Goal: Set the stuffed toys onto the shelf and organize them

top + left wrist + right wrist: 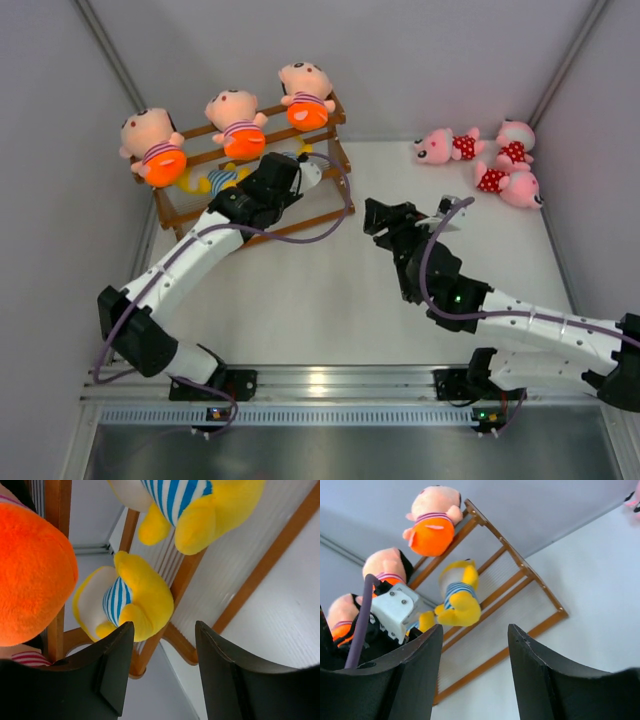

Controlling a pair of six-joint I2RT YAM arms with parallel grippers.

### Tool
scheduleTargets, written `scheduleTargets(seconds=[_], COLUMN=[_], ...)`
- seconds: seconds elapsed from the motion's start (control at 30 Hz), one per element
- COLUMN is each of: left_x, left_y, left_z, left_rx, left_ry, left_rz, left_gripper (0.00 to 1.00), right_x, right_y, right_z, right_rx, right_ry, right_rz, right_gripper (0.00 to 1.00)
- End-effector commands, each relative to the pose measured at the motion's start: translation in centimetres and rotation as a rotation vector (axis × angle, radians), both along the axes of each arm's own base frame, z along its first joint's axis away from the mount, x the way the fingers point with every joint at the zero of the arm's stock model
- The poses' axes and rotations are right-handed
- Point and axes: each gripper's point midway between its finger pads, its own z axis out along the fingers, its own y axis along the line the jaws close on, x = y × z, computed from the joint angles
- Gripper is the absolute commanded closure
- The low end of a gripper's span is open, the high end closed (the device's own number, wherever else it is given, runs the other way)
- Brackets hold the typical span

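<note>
- Noted, nearest, a silver metal rail (330,382) along the near edge of the white table (330,300), with both arm bases fixed to it.
- Found the right gripper (475,630) hovering over the middle of the table, black fingers parted, nothing between them and no toy touched.
- Found the left gripper (164,630) at the brown wooden three-tier stepped shelf (520,563), which stood at the far left of the table; gripper level with the middle tier.
- Saw its black fingers standing apart as well, only slats and table showing in the gap, no toy clasped.
- Spotted a yellow plush doll in a blue-and-white striped shirt (142,597) on the middle tier, just past the tip of one finger; could not tell whether finger and doll touched.
- Spotted a second yellow striped-shirt doll (210,510) beyond it, apart from the first, on the same slatted tier as far as could be told.
- Counted three peach-faced plush dolls with black hair, striped shirts and orange shorts seated in a row on the top tier, spaced apart: left peach doll (150,145), middle peach doll (237,122), right peach doll (305,95).
- Found three pink plush dolls in red polka-dot dresses lying on the table at the far right, well apart from the shelf: first pink doll (445,147) just beside the other two, second pink doll (515,137) and third pink doll (508,185) touching each other.
</note>
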Motion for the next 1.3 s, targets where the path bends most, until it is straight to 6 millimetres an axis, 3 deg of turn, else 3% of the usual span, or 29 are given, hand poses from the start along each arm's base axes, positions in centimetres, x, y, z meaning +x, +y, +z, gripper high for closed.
scheduleTargets(seconds=[0.0, 0.2, 0.37, 0.5, 0.67, 0.77, 0.87, 0.9, 1.03, 1.07, 1.1, 1.2, 1.27], left_x=[1.9, 3.1, 4.3, 4.2, 4.4, 4.1, 3.9, 3.8, 2.3, 1.7, 0.8, -1.0, -1.8], left_y=[2.2, 2.6, 4.8, 4.3, 5.6, 4.9, 4.9, 5.2, 6.0, 6.4, 6.7, 6.9, 6.0], left_z=[2.2, 1.5, 0.6, -0.4, -1.8, -2.1, -2.0, -1.8, -1.0, -1.5, -0.4, -0.2, -1.0], left_rx=[0.126, 0.151, 0.124, 0.105, 0.114, 0.072, 0.07, 0.078, 0.101, 0.123, 0.115, 0.102, 0.066], left_ry=[-0.127, -0.126, -0.097, -0.066, -0.032, -0.021, -0.021, -0.026, -0.041, -0.027, -0.056, -0.062, -0.044], left_rz=[0.115, 0.129, 0.151, 0.108, 0.129, 0.089, 0.075, 0.084, 0.07, 0.05, 0.035, -0.06, -0.173], left_gripper=[0.42, 0.42, 0.44, 0.45, 0.52, 0.56, 0.76, 0.87, 1.0, 1.0, 1.0, 1.0, 1.0], right_x=[0.1, 0.2, 0.3, 0.5, 0.3, 0.3, 0.2, 0.2, 0.1, 0.0, 0.0, 0.0, 0.0], right_y=[-1.8, -1.3, -0.2, 0.2, 0.1, -0.3, -0.7, -0.7, -0.8, -0.9, -1.0, -1.0, -0.8], right_z=[-2.0, -2.3, -2.5, -2.4, -2.1, -2.3, -2.3, -2.2, -2.0, -2.1, -2.1, -2.1, -2.0], right_rx=[-0.133, -0.199, -0.221, -0.236, -0.224, -0.223, -0.207, -0.207, -0.203, -0.2, -0.194, -0.189, -0.186], right_ry=[0.04, 0.057, 0.061, 0.061, 0.054, 0.057, 0.057, 0.056, 0.054, 0.055, 0.052, 0.05, 0.048], right_rz=[-0.061, -0.046, -0.014, -0.009, 0.004, -0.008, -0.02, -0.018, -0.017, -0.018, -0.02, -0.02, -0.013], right_gripper=[0.45, 0.45, 0.45, 0.45, 0.45, 0.45, 0.44, 0.44, 0.44, 0.44, 0.44, 0.44, 0.44])
